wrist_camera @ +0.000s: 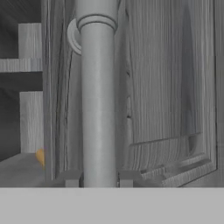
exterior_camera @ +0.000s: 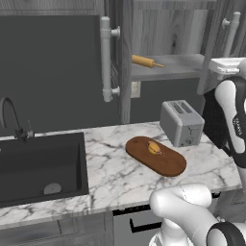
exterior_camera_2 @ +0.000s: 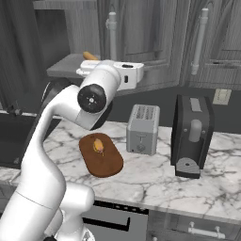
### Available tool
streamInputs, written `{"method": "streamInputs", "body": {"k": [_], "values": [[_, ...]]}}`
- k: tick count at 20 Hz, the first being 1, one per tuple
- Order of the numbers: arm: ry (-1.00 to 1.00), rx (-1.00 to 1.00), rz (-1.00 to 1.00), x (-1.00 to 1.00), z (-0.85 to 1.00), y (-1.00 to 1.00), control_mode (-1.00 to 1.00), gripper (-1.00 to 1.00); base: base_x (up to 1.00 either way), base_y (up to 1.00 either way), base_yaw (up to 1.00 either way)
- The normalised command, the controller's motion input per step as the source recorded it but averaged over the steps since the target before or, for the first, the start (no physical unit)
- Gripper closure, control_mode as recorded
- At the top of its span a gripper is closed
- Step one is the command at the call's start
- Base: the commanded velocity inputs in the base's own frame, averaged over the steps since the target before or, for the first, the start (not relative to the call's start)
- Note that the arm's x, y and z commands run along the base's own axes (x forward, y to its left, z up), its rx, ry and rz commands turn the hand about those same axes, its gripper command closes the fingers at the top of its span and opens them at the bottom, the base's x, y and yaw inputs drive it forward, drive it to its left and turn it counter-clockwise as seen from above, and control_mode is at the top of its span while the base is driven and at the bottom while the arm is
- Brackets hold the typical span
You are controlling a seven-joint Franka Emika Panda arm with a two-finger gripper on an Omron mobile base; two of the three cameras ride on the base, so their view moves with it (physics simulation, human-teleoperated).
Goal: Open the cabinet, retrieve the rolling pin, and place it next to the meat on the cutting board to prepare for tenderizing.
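My gripper is shut on the pale bar handle of the cabinet's right door, low on the bar. That door stands partly swung out, and the left door hangs wide open. On the shelf inside lies the rolling pin, and its orange end peeks past the door edge. Below on the counter, the cutting board carries the meat near its far end. Both the cutting board and the meat also appear in the right base view.
A silver toaster stands just right of the board. A dark coffee machine stands further right. The black sink with its faucet lies to the left. Marble counter lies bare in front of the board.
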Motion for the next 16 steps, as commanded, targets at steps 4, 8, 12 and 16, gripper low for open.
{"method": "streamInputs", "body": {"k": [4,8,12,16], "values": [[0.0,0.0,0.0,-0.15,-0.01,-0.17,-1.0,-1.0,0.0,0.0,0.0],[0.03,0.0,0.0,0.0,0.0,0.0,-1.0,-1.0,0.0,0.0,0.0],[-0.03,0.0,0.0,-0.4,-0.02,0.0,-1.0,-1.0,0.0,0.0,0.0],[-0.14,-0.05,0.0,-0.96,0.0,0.0,-1.0,-1.0,0.0,0.0,0.0]]}}
